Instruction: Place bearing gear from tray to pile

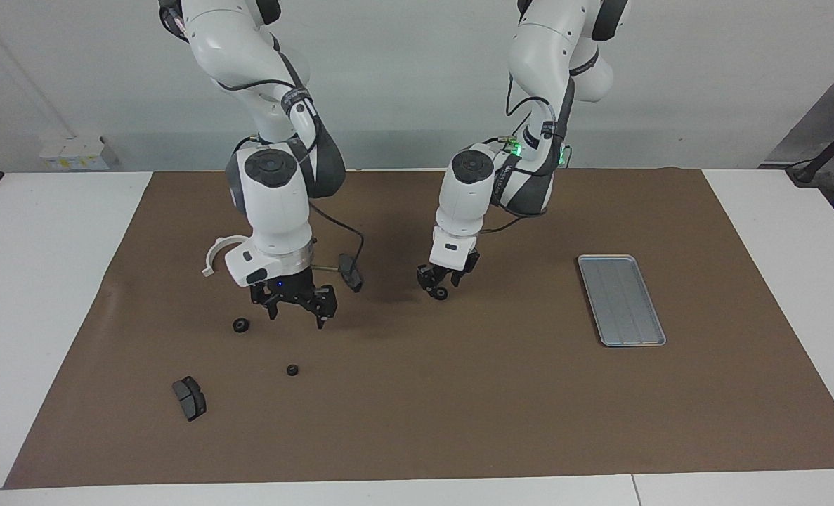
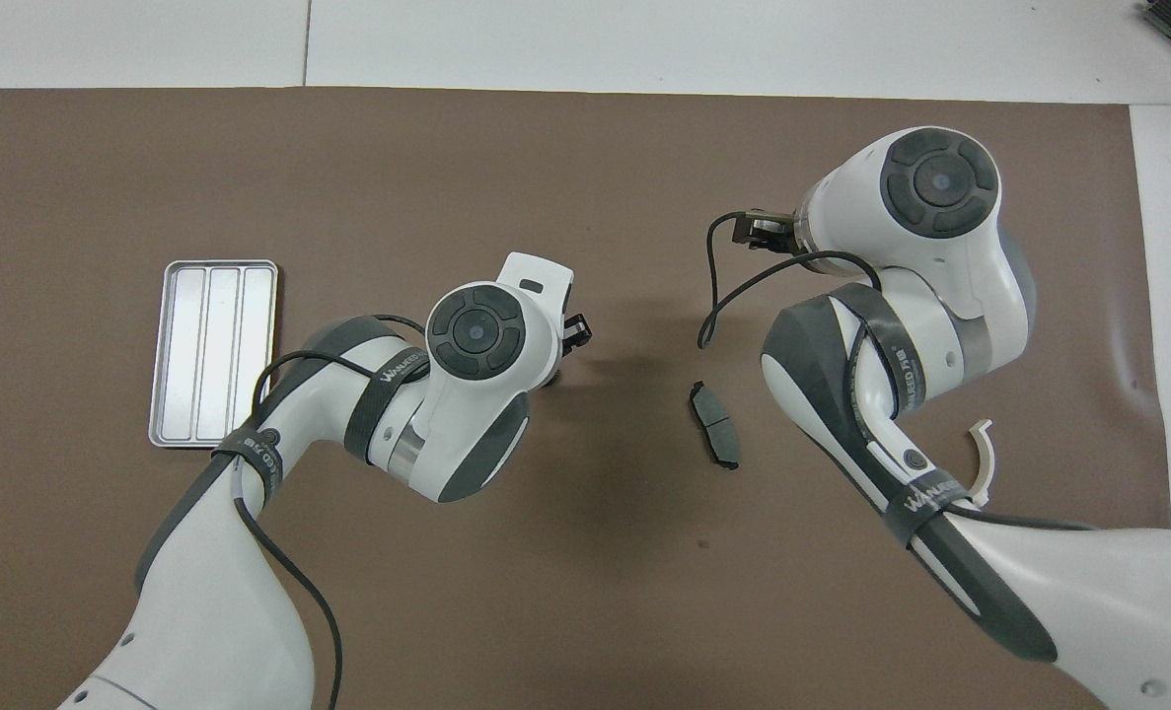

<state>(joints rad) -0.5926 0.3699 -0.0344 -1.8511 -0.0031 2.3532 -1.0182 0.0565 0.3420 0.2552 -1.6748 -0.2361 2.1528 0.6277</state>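
Observation:
The silver tray (image 1: 621, 299) (image 2: 212, 351) lies bare toward the left arm's end of the mat. The pile is a white bracket (image 1: 212, 254) (image 2: 983, 461) and two dark pads (image 1: 350, 273) (image 1: 189, 398) (image 2: 714, 425). Two small black bearing gears (image 1: 240, 325) (image 1: 292, 370) rest on the mat among them. My right gripper (image 1: 296, 309) hangs open and empty over the mat between the bracket and the nearer pad. My left gripper (image 1: 439, 284) (image 2: 575, 331) is low over the mat beside that pad, with a third gear (image 1: 442, 293) at its tip; whether it grips it does not show.
A brown mat (image 1: 459, 407) covers the white table. A black cable (image 2: 718, 296) loops from the right wrist over the mat near the pad. In the overhead view the right arm hides the gears on the mat.

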